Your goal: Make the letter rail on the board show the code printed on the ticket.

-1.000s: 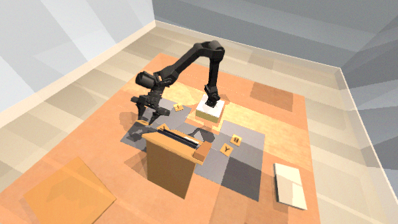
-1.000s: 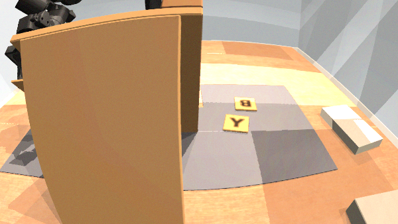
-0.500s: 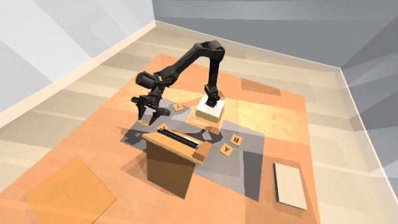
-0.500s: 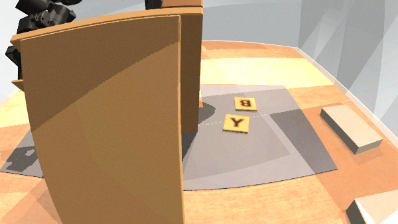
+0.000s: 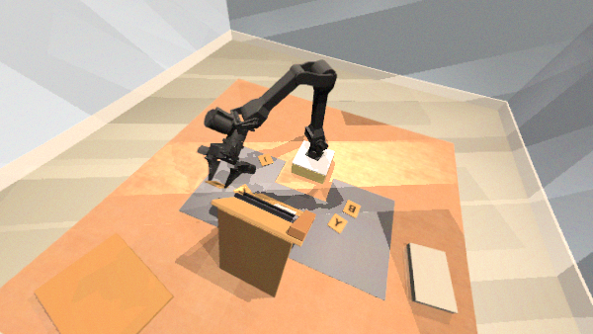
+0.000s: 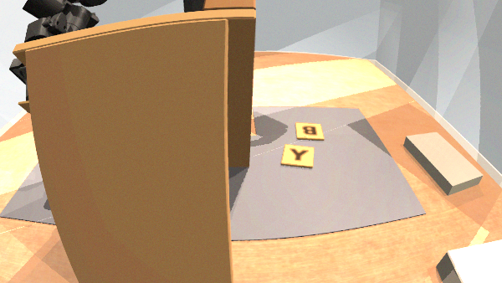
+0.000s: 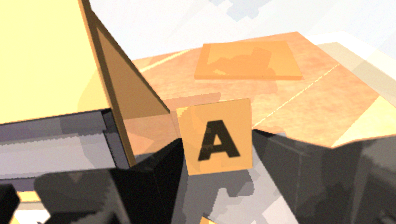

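Note:
My gripper (image 5: 223,181) (image 7: 216,139) is shut on a yellow tile printed A (image 7: 217,136) and holds it upright just left of the board's (image 5: 249,247) (image 6: 134,146) top. The dark letter rail (image 5: 267,205) (image 7: 55,150) runs along the board top, with a brown stop block (image 5: 301,224) at its right end. I cannot tell whether a tile sits at the rail's left end; I cannot read any letter there. Tile I (image 5: 266,159) lies on the grey mat (image 5: 346,252) (image 6: 335,197) behind the gripper. Tiles B (image 5: 352,208) (image 6: 309,131) and Y (image 5: 337,223) (image 6: 298,155) lie to the right of the board. A small orange piece (image 5: 214,184) lies under the gripper.
The arm stands on a white block (image 5: 313,163). A beige slab (image 5: 432,277) (image 6: 443,161) lies at the right. A flat orange sheet (image 5: 104,287) (image 7: 250,62) lies front left. In the exterior view a white block (image 6: 473,261) shows at the lower right. No printed code is readable.

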`<state>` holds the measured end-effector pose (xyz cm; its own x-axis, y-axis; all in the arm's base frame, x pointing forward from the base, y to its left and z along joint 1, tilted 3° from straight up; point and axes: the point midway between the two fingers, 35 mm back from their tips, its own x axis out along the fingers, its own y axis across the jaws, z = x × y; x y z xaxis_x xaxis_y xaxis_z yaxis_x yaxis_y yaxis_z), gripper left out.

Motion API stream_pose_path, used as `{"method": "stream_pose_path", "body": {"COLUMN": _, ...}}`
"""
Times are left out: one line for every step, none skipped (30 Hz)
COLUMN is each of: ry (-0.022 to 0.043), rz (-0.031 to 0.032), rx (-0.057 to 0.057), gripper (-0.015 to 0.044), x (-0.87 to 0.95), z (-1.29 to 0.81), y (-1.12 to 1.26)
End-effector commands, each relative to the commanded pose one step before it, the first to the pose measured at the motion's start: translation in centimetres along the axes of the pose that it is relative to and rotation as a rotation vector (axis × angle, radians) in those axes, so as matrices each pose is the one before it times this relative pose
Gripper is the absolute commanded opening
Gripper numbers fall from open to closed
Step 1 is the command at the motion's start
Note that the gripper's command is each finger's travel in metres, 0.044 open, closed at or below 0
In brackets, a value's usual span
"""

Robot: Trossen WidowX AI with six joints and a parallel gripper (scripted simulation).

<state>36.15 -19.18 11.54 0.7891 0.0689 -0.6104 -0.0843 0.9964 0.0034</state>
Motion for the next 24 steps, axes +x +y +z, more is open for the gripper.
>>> {"method": "stream_pose_path", "body": {"ry": -0.00246, "rz": -0.00813, "rx": 0.0002, "gripper": 0.0, "x": -0.209, "z": 0.14, "y": 0.2}}
{"method": "stream_pose_path", "body": {"ry": 0.0, "rz": 0.00003, "rx": 0.0, "gripper": 0.0, "x": -0.008, "z": 0.006, "y": 0.05}}
{"method": "stream_pose_path", "body": {"ry": 0.0, "rz": 0.00003, "rx": 0.0, "gripper": 0.0, "x": -0.008, "z": 0.006, "y": 0.05}}
{"method": "stream_pose_path", "body": {"ry": 0.0, "rz": 0.00003, "rx": 0.0, "gripper": 0.0, "x": -0.007, "z": 0.005, "y": 0.05}}
{"method": "stream_pose_path", "body": {"ry": 0.0, "rz": 0.00003, "rx": 0.0, "gripper": 0.0, "x": -0.007, "z": 0.005, "y": 0.05}}
{"method": "stream_pose_path", "body": {"ry": 0.0, "rz": 0.00003, "rx": 0.0, "gripper": 0.0, "x": -0.006, "z": 0.005, "y": 0.05}}
{"method": "stream_pose_path", "body": {"ry": 0.0, "rz": 0.00003, "rx": 0.0, "gripper": 0.0, "x": -0.006, "z": 0.005, "y": 0.05}}
{"method": "stream_pose_path", "body": {"ry": 0.0, "rz": 0.00003, "rx": 0.0, "gripper": 0.0, "x": -0.005, "z": 0.005, "y": 0.05}}
{"method": "stream_pose_path", "body": {"ry": 0.0, "rz": 0.00003, "rx": 0.0, "gripper": 0.0, "x": -0.005, "z": 0.005, "y": 0.05}}
{"method": "stream_pose_path", "body": {"ry": 0.0, "rz": 0.00003, "rx": 0.0, "gripper": 0.0, "x": -0.004, "z": 0.004, "y": 0.05}}
{"method": "stream_pose_path", "body": {"ry": 0.0, "rz": 0.00003, "rx": 0.0, "gripper": 0.0, "x": -0.003, "z": 0.004, "y": 0.05}}
{"method": "stream_pose_path", "body": {"ry": 0.0, "rz": 0.00003, "rx": 0.0, "gripper": 0.0, "x": -0.003, "z": 0.004, "y": 0.05}}
{"method": "stream_pose_path", "body": {"ry": 0.0, "rz": 0.00003, "rx": 0.0, "gripper": 0.0, "x": -0.002, "z": 0.003, "y": 0.05}}
{"method": "stream_pose_path", "body": {"ry": 0.0, "rz": 0.00003, "rx": 0.0, "gripper": 0.0, "x": -0.002, "z": 0.003, "y": 0.05}}
{"method": "stream_pose_path", "body": {"ry": 0.0, "rz": 0.00003, "rx": 0.0, "gripper": 0.0, "x": -0.002, "z": 0.003, "y": 0.05}}
{"method": "stream_pose_path", "body": {"ry": 0.0, "rz": 0.00003, "rx": 0.0, "gripper": 0.0, "x": -0.001, "z": 0.002, "y": 0.05}}
{"method": "stream_pose_path", "body": {"ry": 0.0, "rz": 0.00003, "rx": 0.0, "gripper": 0.0, "x": -0.001, "z": 0.002, "y": 0.05}}
{"method": "stream_pose_path", "body": {"ry": 0.0, "rz": 0.00003, "rx": 0.0, "gripper": 0.0, "x": 0.0, "z": 0.001, "y": 0.05}}
{"method": "stream_pose_path", "body": {"ry": 0.0, "rz": 0.00003, "rx": 0.0, "gripper": 0.0, "x": 0.0, "z": 0.001, "y": 0.05}}
{"method": "stream_pose_path", "body": {"ry": 0.0, "rz": 0.00003, "rx": 0.0, "gripper": 0.0, "x": 0.0, "z": 0.001, "y": 0.05}}
{"method": "stream_pose_path", "body": {"ry": 0.0, "rz": 0.00003, "rx": 0.0, "gripper": 0.0, "x": 0.001, "z": 0.0, "y": 0.05}}
{"method": "stream_pose_path", "body": {"ry": 0.0, "rz": 0.00003, "rx": 0.0, "gripper": 0.0, "x": 0.001, "z": 0.0, "y": 0.05}}
{"method": "stream_pose_path", "body": {"ry": 0.0, "rz": 0.00003, "rx": 0.0, "gripper": 0.0, "x": 0.001, "z": 0.0, "y": 0.05}}
{"method": "stream_pose_path", "body": {"ry": 0.0, "rz": 0.00003, "rx": 0.0, "gripper": 0.0, "x": 0.001, "z": -0.001, "y": 0.05}}
